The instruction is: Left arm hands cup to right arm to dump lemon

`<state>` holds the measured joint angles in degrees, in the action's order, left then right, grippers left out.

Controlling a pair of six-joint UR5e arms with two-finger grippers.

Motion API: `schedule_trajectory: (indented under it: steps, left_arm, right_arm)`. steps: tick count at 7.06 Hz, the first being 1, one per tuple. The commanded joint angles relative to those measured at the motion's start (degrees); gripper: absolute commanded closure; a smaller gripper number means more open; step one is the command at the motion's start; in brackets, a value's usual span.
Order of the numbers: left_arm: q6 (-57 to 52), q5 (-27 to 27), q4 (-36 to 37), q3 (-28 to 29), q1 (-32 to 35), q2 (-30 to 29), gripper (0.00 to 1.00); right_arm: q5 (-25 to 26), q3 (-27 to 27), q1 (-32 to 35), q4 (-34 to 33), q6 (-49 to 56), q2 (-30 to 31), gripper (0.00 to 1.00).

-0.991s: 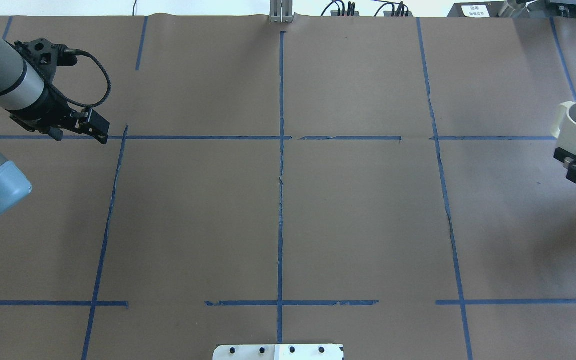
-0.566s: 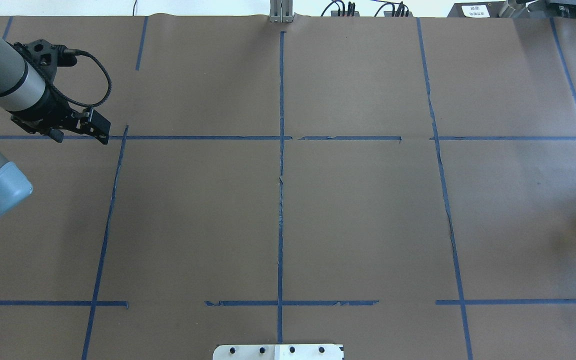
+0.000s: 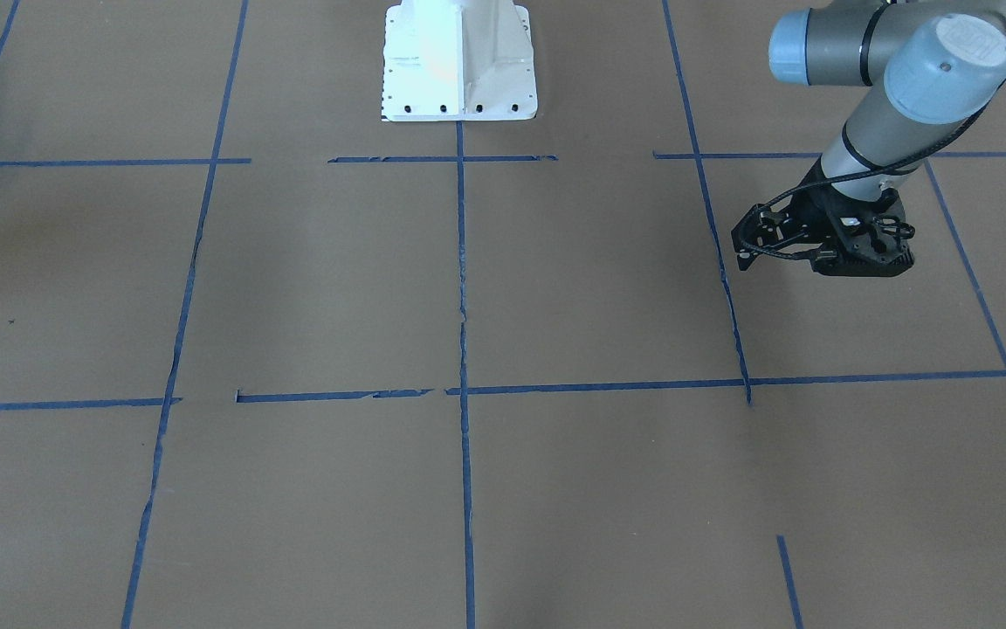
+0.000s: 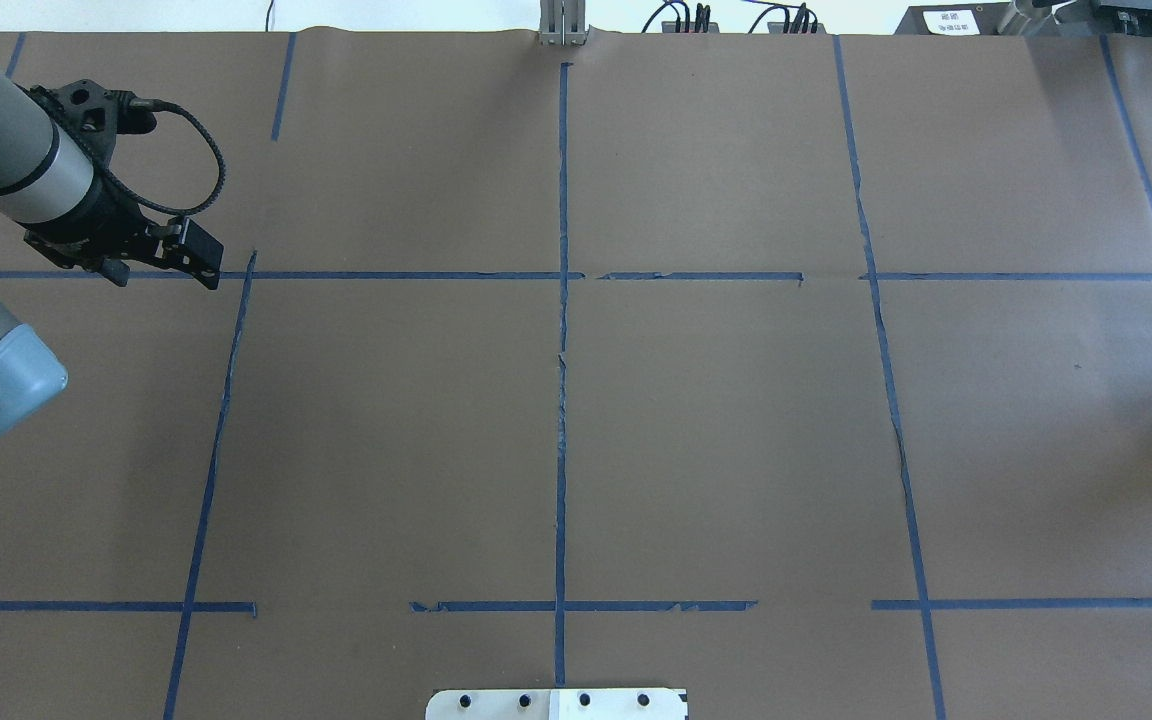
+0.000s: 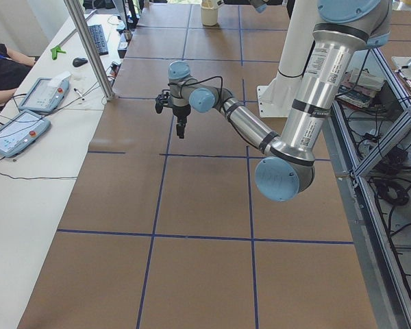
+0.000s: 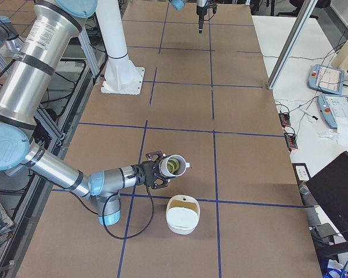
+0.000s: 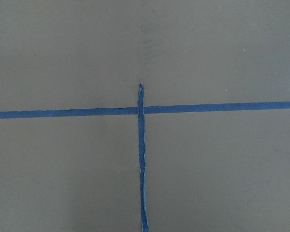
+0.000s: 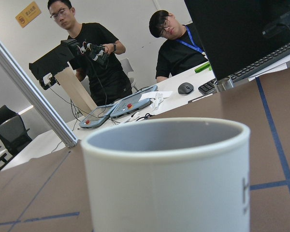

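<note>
Now — left gripper: fingers open, empty, hanging over a tape crossing | right gripper: cannot tell its grip — cup at its fingertips, tilted | lemon: inside the cup | white bowl: on the table just beside that gripper

lemon in cup, cup beside container at table's rt end.

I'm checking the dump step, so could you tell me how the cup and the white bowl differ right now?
The cup is tilted, its mouth still mostly up, at the right gripper; the bowl stands upright on the table. The cup has a handle and carries the lemon; the bowl shows no handle. Both are white.
</note>
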<state>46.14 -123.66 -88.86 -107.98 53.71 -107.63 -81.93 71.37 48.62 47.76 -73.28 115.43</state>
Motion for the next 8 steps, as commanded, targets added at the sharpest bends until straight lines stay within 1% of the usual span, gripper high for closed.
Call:
schedule_trajectory:
  steps: [1, 2, 5, 6, 8]
  left_arm:
    - [0.0, 0.0, 0.0, 0.0, 0.0, -0.1, 0.0]
    - [0.0, 0.0, 0.0, 0.0, 0.0, -0.2, 0.0]
    - [0.0, 0.1, 0.0, 0.0, 0.0, -0.6, 0.0]
    - [0.0, 0.1, 0.0, 0.0, 0.0, -0.6, 0.0]
    - [0.0, 0.1, 0.0, -0.1, 0.0, -0.7, 0.0]
  right_arm:
    - [0.2, -3.9, 0.2, 4.8, -15.9, -2.0, 0.97]
    - [0.2, -6.1, 0.4, 6.6, -22.9, -3.9, 0.97]
    - [0.3, -6.7, 4.0, 10.1, -40.0, -5.4, 0.97]
    - [0.3, -6.7, 5.9, 10.1, -45.5, -5.5, 0.97]
    - [0.3, -7.5, 9.7, 10.1, -58.5, -7.5, 0.97]
